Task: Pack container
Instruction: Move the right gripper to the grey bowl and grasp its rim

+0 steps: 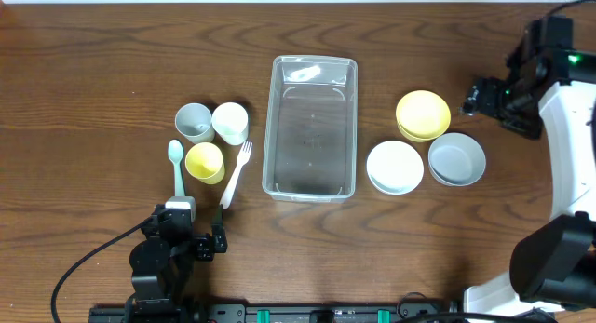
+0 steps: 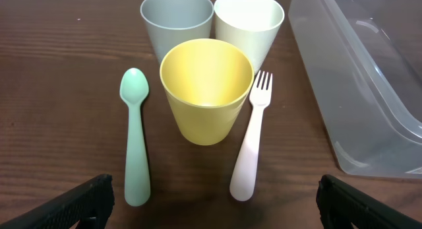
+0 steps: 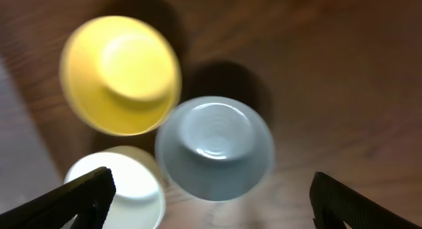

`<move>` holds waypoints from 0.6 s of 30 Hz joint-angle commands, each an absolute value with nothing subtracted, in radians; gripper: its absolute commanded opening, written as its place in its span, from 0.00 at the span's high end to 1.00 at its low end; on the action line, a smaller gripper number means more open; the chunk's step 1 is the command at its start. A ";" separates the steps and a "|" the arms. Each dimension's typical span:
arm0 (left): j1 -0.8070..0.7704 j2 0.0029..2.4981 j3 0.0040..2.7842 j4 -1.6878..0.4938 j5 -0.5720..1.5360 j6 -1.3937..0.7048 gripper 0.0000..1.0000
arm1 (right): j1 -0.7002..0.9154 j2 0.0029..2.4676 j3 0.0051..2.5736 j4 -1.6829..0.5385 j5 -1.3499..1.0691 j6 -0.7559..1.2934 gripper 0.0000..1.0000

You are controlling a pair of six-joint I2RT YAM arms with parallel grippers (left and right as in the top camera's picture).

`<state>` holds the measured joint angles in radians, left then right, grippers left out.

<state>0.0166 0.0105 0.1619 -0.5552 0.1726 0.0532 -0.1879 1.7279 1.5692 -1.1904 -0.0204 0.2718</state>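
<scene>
The clear plastic container [image 1: 311, 127] stands mid-table with nothing in it; its corner shows in the left wrist view [image 2: 369, 84]. Left of it are a grey cup [image 1: 194, 122], a white cup [image 1: 231, 122], a yellow cup [image 1: 205, 162], a mint spoon [image 1: 176, 165] and a white fork [image 1: 237, 172]. Right of it are a yellow bowl [image 1: 423, 114], a white bowl [image 1: 395, 167] and a grey bowl [image 1: 457, 159]. My left gripper [image 2: 214, 209] is open and empty, just short of the spoon and fork handles. My right gripper [image 3: 211, 202] is open and empty, above the bowls.
The dark wooden table [image 1: 112, 72] carries everything. The right arm's white forearm is over the table at the right edge. A black cable [image 1: 84, 267] runs by the left arm at the front edge.
</scene>
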 commanded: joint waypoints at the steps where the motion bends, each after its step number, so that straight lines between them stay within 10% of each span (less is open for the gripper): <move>1: 0.014 0.004 0.150 -0.552 0.165 0.064 0.02 | -0.221 1.739 1.489 -1.172 0.019 0.318 0.06; 18: 0.014 0.004 0.150 -0.552 0.165 0.064 0.02 | -0.244 1.740 1.086 -0.841 0.109 0.474 0.31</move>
